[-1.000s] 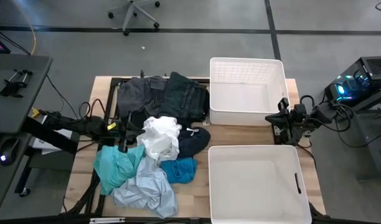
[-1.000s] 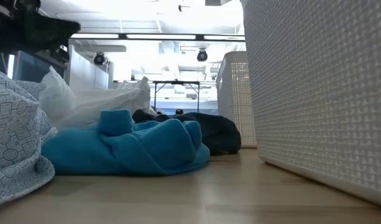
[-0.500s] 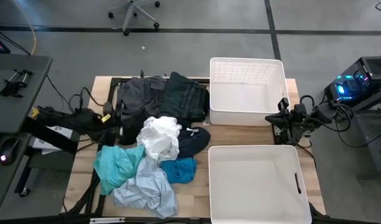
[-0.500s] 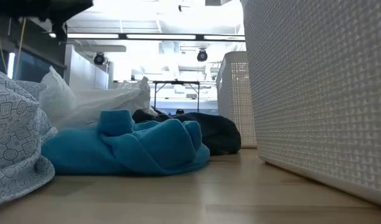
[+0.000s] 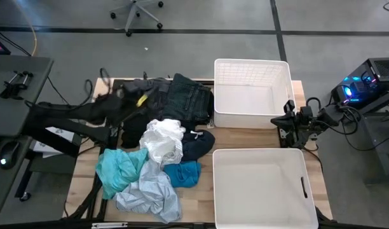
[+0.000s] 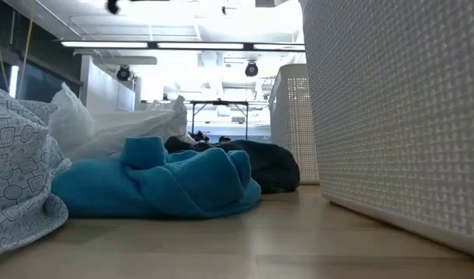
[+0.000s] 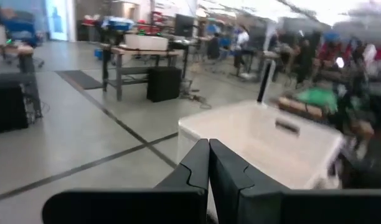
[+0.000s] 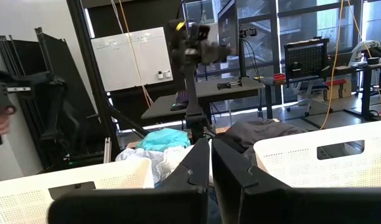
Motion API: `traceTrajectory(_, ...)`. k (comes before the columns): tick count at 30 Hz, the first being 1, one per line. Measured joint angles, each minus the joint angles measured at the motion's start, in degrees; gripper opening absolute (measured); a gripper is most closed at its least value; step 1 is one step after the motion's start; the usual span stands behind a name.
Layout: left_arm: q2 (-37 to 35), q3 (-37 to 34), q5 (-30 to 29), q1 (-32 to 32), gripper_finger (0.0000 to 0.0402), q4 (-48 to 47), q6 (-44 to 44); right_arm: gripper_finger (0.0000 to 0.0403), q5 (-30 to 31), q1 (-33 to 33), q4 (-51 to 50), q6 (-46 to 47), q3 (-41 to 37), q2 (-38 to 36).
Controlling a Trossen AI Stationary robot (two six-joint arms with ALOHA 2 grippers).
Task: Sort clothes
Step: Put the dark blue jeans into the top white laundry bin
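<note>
Heaped on the left half of the pale wooden table (image 5: 201, 191): the soft fabric clothes (image 5: 157, 149), with everything else placed from that heap. At its far end, a charcoal grey garment (image 5: 138, 95) beside a darker black one (image 5: 189, 98); in the middle, a crumpled white piece (image 5: 163, 141) touching a navy one (image 5: 197, 145); nearer, a teal piece (image 5: 118, 168), a bright blue fleece-like one (image 5: 185, 173) and a pale blue patterned one (image 5: 150, 194). From table height, the bright blue garment (image 6: 163, 186) in front, the patterned one (image 6: 20, 170) at the edge, the navy one (image 6: 260, 164) behind.

To the right of the heap, two white slatted plastic bins, one far (image 5: 252, 92) and one near (image 5: 261, 187) (both showing only bare white floors).

Above the heap's far end, over the charcoal garment: the left gripper (image 5: 143, 98), fingers (image 7: 200, 168) pressed together, nothing between them. Well right of the heap, in the gap between the bins at the table's right edge: the right gripper (image 5: 288, 121), fingers (image 8: 202, 165) likewise together and holding nothing.
</note>
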Motion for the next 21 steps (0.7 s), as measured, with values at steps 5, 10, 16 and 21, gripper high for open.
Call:
traceTrajectory(5,10.3,8.8,8.4,7.4,0.0008,-3.5,-2.7,0.0005,0.0,0.0,0.0,0.0,0.0,0.0)
traceTrajectory(10,18.4,19.6,11.9,12.4,0.0037,-24.8,-11.5,0.0005,0.0,0.0,0.0,0.0,0.0,0.0)
traceTrajectory(16,26.9,25.1,23.6,19.3,0.0105,-44.2,-26.9,0.0005,0.0,0.0,0.0,0.0,0.0,0.0)
traceTrajectory(21,32.3,25.1,34.2,23.6,0.0175,-46.4,-29.2,0.0005,0.0,0.0,0.0,0.0,0.0,0.0)
